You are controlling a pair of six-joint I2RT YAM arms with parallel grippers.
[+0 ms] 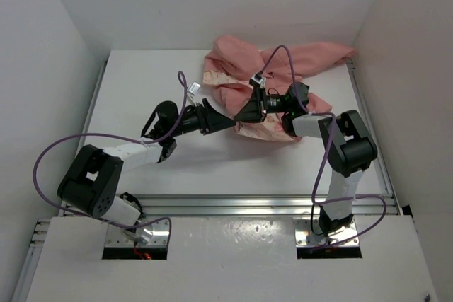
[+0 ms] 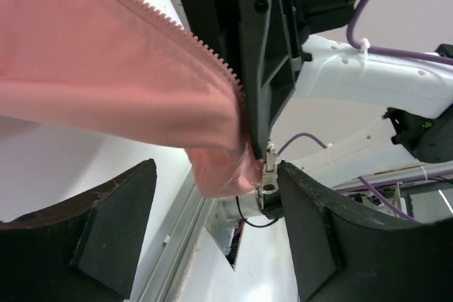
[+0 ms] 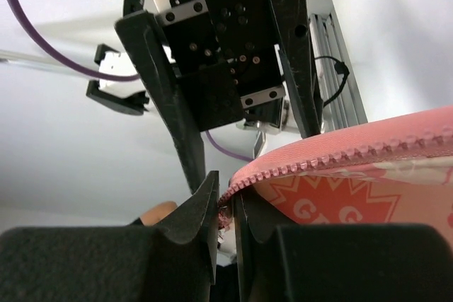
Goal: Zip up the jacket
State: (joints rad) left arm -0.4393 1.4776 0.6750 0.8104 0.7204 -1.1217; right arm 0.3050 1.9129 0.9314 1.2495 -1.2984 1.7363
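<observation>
The salmon-pink jacket lies bunched at the back right of the table, with its printed lining showing at the near hem. My right gripper is shut on the jacket's zipper edge at the hem corner and holds it lifted. The pinch shows in the right wrist view. My left gripper faces it and is open, with its fingers wide apart on either side of the hanging corner. The metal zipper slider hangs close against the inner face of its right finger.
An aluminium rail runs along the table's near edge and another along the right side. White walls stand close on the left, back and right. Purple cables loop off both arms.
</observation>
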